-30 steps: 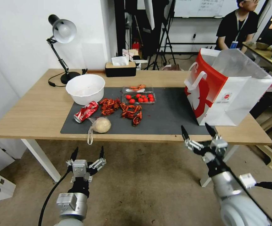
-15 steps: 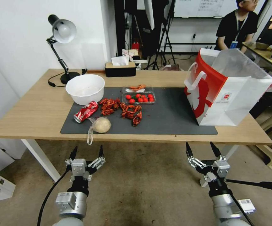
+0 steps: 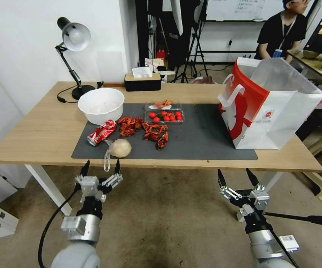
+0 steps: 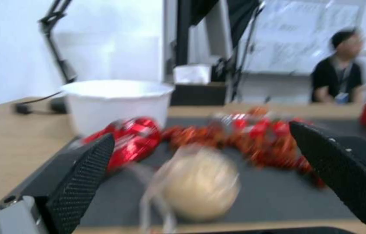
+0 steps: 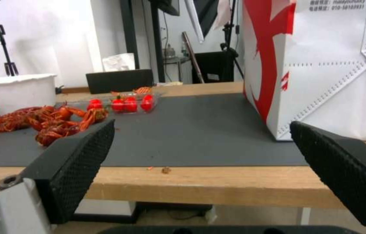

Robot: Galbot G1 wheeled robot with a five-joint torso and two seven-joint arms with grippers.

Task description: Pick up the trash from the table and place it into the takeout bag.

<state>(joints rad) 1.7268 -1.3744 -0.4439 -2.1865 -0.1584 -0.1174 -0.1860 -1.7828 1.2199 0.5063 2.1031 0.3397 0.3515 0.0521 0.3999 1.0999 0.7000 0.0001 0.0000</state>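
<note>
On the table's (image 3: pixel 38 137) dark mat (image 3: pixel 202 137) the trash lies left of centre. It is a crushed red soda can (image 3: pixel 102 132), a clear bag with a beige lump (image 3: pixel 119 148), red shell scraps (image 3: pixel 146 131) and a clear plastic container (image 3: pixel 164 113) of red fruit. The red-and-white takeout bag (image 3: pixel 269 104) stands upright at the mat's right end. My left gripper (image 3: pixel 100 168) is open just below the table's front edge, facing the bagged lump (image 4: pixel 200 183) and the can (image 4: pixel 133 139). My right gripper (image 3: pixel 234 176) hangs open below the edge, near the takeout bag (image 5: pixel 321 65).
A white bowl (image 3: pixel 101 105) stands behind the can. A desk lamp (image 3: pixel 73 41) and a black tissue box (image 3: pixel 142 81) are at the table's back. Bare mat lies between the scraps and the bag. A white table leg (image 3: pixel 47 188) is left of my left arm.
My left gripper has risen toward the table's front edge. My right gripper dropped from the edge to below it, then held there. Nothing on the table moved.
</note>
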